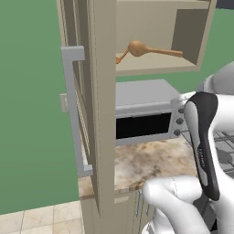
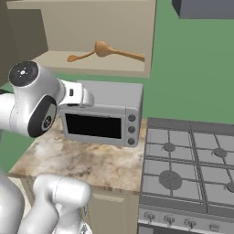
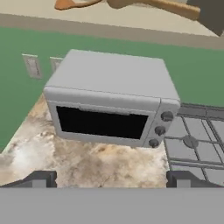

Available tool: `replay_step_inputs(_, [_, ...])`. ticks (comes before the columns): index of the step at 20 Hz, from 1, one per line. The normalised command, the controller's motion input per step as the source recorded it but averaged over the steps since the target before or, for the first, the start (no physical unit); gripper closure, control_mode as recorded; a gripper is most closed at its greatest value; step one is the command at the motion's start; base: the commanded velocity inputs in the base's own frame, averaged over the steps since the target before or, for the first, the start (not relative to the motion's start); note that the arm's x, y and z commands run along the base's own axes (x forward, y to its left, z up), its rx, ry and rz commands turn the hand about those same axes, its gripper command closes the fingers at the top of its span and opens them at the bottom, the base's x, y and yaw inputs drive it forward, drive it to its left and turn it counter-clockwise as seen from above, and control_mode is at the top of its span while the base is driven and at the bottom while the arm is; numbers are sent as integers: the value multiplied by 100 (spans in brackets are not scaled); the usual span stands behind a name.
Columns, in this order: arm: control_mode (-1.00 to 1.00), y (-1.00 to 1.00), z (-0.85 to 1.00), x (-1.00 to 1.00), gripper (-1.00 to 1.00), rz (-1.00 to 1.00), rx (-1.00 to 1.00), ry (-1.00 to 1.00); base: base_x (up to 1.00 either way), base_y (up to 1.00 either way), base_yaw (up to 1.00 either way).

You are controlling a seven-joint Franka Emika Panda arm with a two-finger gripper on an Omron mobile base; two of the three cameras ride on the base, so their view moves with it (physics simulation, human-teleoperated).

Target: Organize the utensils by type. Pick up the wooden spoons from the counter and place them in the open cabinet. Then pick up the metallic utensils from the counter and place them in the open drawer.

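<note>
Now you can see both wooden spoons lying on the floor of the open cabinet point(image 1: 192, 27). The larger spoon point(image 2: 114, 50) has its round bowl near the middle and its handle pointing to the right in both base views. The shorter, darker spoon point(image 2: 80, 56) lies just beside that bowl, on its left; I cannot tell if the two are touching. The cabinet door point(image 1: 98, 114) stands open, and its long grey bar handle point(image 1: 73, 109) faces you in the left base view.

Your hand point(image 3: 111, 179) is up in the air in front of the grey microwave point(image 3: 111, 100), above the table point(image 3: 87, 162). Its two dark fingertips point(image 3: 39, 179) stand far apart and nothing is between them.

On the marbled table you see the microwave at the back, against the green wall, and the grey stove point(image 2: 189, 164) is just beside the table on the right. The microwave stands directly under the cabinet.
</note>
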Motion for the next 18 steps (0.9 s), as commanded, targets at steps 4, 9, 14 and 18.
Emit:
replay_step_inputs(4, [-100, 4, -45, -41, -100, -30, 44, 8, 0, 0, 0])
replay_step_inputs(9, [-100, 2, -31, -43, -100, -19, 30, 0, 0, 0, 0])
replay_step_inputs(14, [-100, 1, -7, -52, -100, -10, 13, 0, 0, 0, 0])
replay_step_inputs(18, [-100, 1, 0, -7, -100, 0, 0, 0, 0, 0, 0])
